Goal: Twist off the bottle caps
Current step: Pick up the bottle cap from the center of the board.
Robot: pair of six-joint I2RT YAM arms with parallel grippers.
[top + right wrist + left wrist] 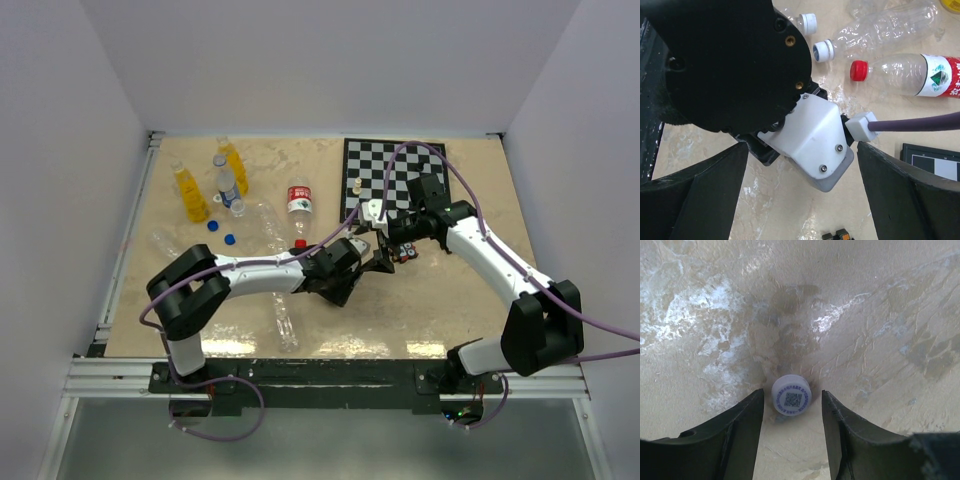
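A small white bottle cap [791,395] with a printed code on top lies on the table. It sits between the fingertips of my left gripper [792,402], which is open, with a narrow gap on each side of the cap. In the top view that gripper [376,258] is at the table's middle. My right gripper [801,150] is open and empty, hovering just over the left wrist's white housing [815,135]. Two orange bottles [188,192] [233,165] and a clear labelled bottle [228,187] stand at the far left. Two blue caps [213,225] [230,239] lie near them.
A red-capped bottle [910,75] lies on its side behind the grippers. Long clear bottles lie nearby [265,225] and towards the front [285,320]. A chessboard [400,175] with small white pieces fills the far right. Small dark blocks [405,252] sit by the right gripper.
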